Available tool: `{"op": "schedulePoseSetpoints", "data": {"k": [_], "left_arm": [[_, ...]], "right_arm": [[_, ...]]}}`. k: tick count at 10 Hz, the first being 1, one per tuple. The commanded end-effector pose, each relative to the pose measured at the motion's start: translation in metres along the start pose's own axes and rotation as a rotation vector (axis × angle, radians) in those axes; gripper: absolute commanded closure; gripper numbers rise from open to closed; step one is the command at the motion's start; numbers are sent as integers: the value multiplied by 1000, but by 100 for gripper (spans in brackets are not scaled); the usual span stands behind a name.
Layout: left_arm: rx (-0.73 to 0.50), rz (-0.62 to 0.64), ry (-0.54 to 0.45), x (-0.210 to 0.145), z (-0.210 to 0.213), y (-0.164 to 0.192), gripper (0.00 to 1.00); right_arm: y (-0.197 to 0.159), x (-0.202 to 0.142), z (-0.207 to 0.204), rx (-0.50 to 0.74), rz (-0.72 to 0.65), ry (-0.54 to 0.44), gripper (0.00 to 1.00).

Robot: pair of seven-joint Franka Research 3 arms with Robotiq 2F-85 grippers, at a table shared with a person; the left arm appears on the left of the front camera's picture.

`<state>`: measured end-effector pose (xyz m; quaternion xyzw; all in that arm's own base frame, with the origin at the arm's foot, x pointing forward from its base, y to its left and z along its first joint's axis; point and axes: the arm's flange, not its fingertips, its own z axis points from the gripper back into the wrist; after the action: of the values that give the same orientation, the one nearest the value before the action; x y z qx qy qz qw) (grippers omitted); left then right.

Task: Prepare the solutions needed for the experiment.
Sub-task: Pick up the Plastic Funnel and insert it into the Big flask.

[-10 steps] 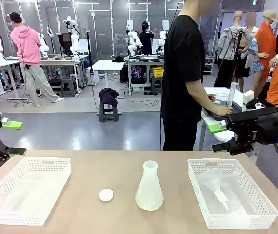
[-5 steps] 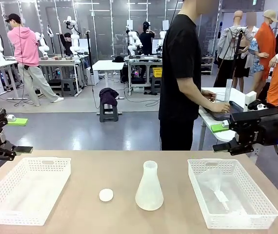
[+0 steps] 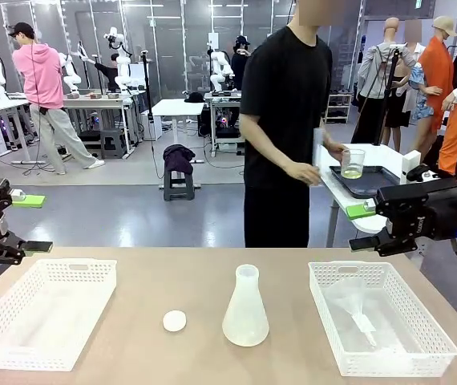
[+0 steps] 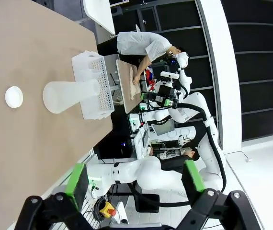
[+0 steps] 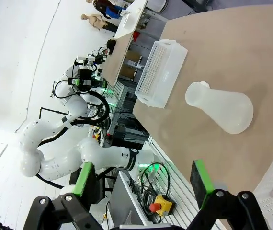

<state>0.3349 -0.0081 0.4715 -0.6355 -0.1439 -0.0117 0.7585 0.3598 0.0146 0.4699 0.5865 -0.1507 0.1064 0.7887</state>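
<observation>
Front view. Finds the person (image 3: 281,120) at 12 o'clock beyond the bench (image 3: 132,277), still at the side table (image 3: 337,196), where half a second back stood side-on and busy at it. Shows one hand (image 3: 334,149) holding a small clear beaker (image 3: 353,160) above the dark tray (image 3: 373,183), out at 2 o'clock. Places the solutions (image 3: 352,172) there: a shallow pale yellow-green layer in the beaker's bottom, off the bench and well apart from everything on it. Reads as liquid measured out and about to come over, with pouring or hand-over not yet done. Leaves the bench as it was: Erlenmeyer flask (image 3: 245,309) upright at centre, seemingly empty; small white cap (image 3: 175,321) near its 9 o'clock; left white basket (image 3: 52,265) at 9, right white basket (image 3: 373,266) at 3. Keeps the left pincer (image 3: 40,223) at 9 o'clock off the bench edge, spread wide, nothing held, much as half a second back. Keeps the right pincer (image 3: 359,227) at 3 o'clock, beyond the right basket's far rim, equally wide and empty, unmoved.

Left wrist view. Looks past the left pincer (image 4: 135,179), green pads far apart, gap bare. Sets the flask (image 4: 72,96) at 10 o'clock, cap (image 4: 14,96) at 9, right basket (image 4: 96,86) just beyond the flask.

Right wrist view. Gives the right pincer (image 5: 143,182) the same wide, empty gap. Sets the flask (image 5: 220,110) at 3 o'clock, left basket (image 5: 163,72) past it toward 12.
</observation>
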Motion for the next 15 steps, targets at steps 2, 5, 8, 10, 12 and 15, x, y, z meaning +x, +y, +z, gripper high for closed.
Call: {"op": "schedulePoseSetpoints", "data": {"k": [2, 5, 8, 10, 12, 15], "left_arm": [[-15, 1, 9, 0, -1, 0, 0], [-15, 1, 9, 0, -1, 0, 0], [-15, 1, 9, 0, -1, 0, 0], [-15, 1, 9, 0, -1, 0, 0], [-15, 1, 9, 0, -1, 0, 0], [-15, 1, 9, 0, -1, 0, 0]], "right_arm": [[1, 15, 9, -70, 127, 47, 0], [16, 62, 12, -271, 573, 264, 0], [30, 110, 1, -470, 866, 528, 0], [32, 137, -3, -567, 1057, 656, 0], [30, 156, -12, -612, 1144, 747, 0], [20, 171, -27, -748, 1190, 781, 0]]}}
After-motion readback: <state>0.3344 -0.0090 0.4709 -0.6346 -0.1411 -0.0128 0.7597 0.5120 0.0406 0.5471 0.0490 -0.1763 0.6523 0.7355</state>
